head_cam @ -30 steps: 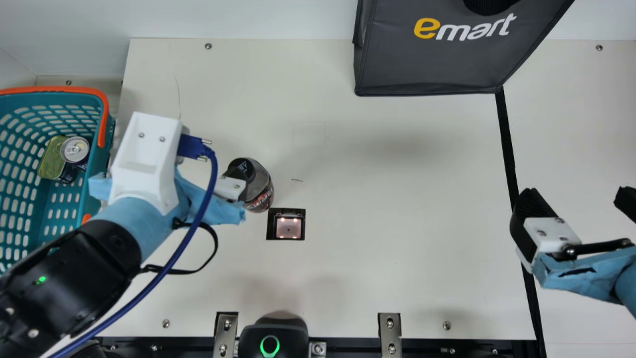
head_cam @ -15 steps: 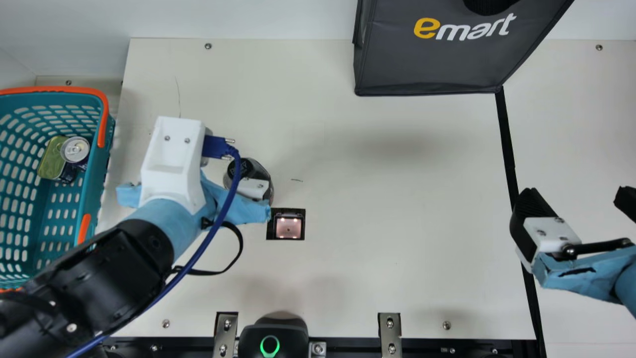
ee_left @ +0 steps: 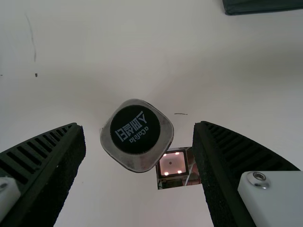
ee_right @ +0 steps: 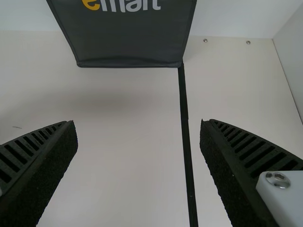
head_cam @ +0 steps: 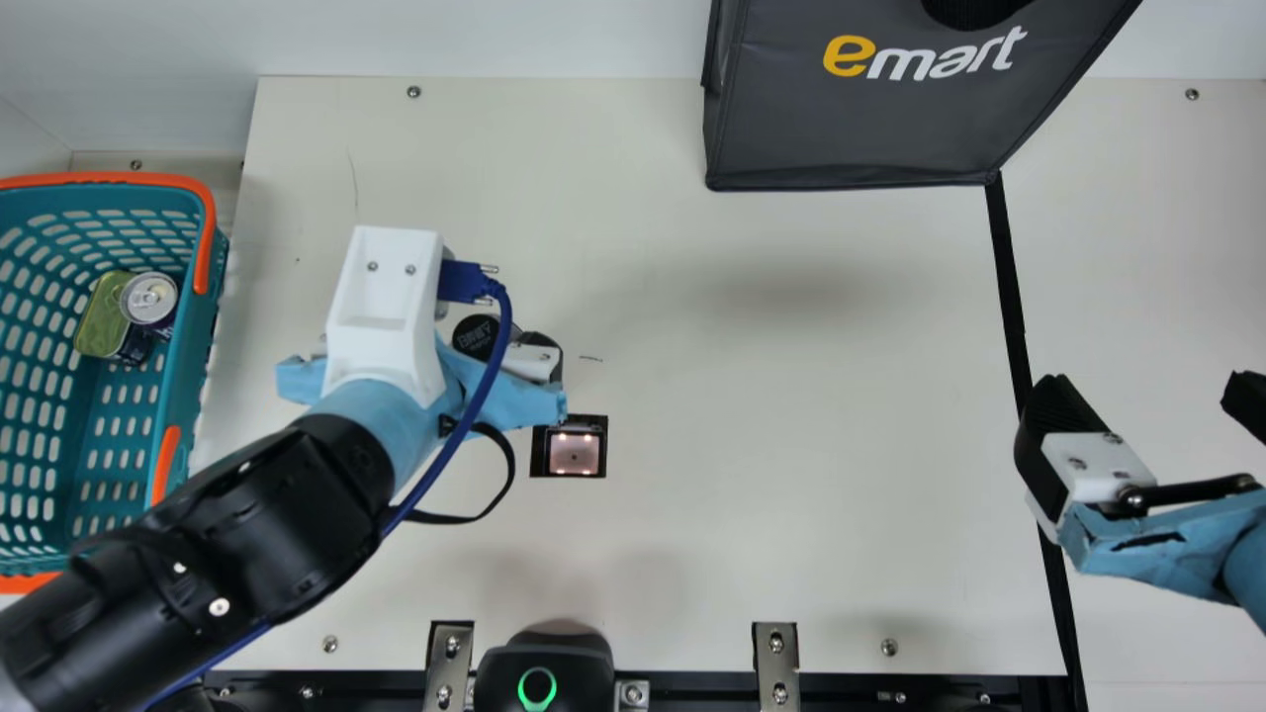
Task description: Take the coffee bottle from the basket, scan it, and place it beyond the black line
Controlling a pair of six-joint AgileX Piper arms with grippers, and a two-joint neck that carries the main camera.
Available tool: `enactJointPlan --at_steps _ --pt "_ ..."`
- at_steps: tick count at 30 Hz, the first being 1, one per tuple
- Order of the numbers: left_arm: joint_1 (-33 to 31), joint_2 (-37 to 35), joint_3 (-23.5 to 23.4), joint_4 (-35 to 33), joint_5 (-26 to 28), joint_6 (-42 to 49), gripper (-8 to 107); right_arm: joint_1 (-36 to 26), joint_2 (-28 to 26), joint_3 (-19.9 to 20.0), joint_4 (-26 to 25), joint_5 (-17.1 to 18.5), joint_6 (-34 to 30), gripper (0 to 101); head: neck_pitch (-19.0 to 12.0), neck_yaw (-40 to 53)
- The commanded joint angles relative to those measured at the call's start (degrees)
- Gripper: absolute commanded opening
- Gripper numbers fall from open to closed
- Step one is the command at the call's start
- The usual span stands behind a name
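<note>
Left gripper [head_cam: 433, 341], right gripper [head_cam: 1147, 386]: ribbed fingers parted | squarish bottle [ee_left: 137, 162], round black cap [ee_left: 135, 129]

Overhead main view, wrist views — closer

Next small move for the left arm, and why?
Probably ease the black, ribbed left claw slightly down around the upright, black-capped coffee bottle, then reassess before closing. It stands open, and the left wrist view shows the bottle roughly centred between its fingertips, gaps on both sides.

Cream table [head_cam: 791, 445]: coffee bottle [ee_left: 137, 130] upright near scanner [head_cam: 575, 451]; basket [head_cam: 188, 336] left; dark bag [head_cam: 851, 129] far side; black line [head_cam: 1009, 287] right.
</note>
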Motion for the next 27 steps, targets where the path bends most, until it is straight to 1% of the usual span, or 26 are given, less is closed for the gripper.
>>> enactJointPlan --at_steps 1,19,27 --pt "0.22 0.34 0.16 0.03 -0.41 -0.27 90 0.00 0.00 0.00 0.00 0.00 0.00 91 -0.96 0.09" --pt "2.80 2.19 3.03 0.19 -3.77 -0.52 90 0.00 0.00 0.00 0.00 0.00 0.00 91 -0.96 0.09" --pt "4.08 2.40 4.11 -0.70 -5.85 0.00 37 0.00 0.00 0.00 0.00 0.00 0.00 91 -0.96 0.09"
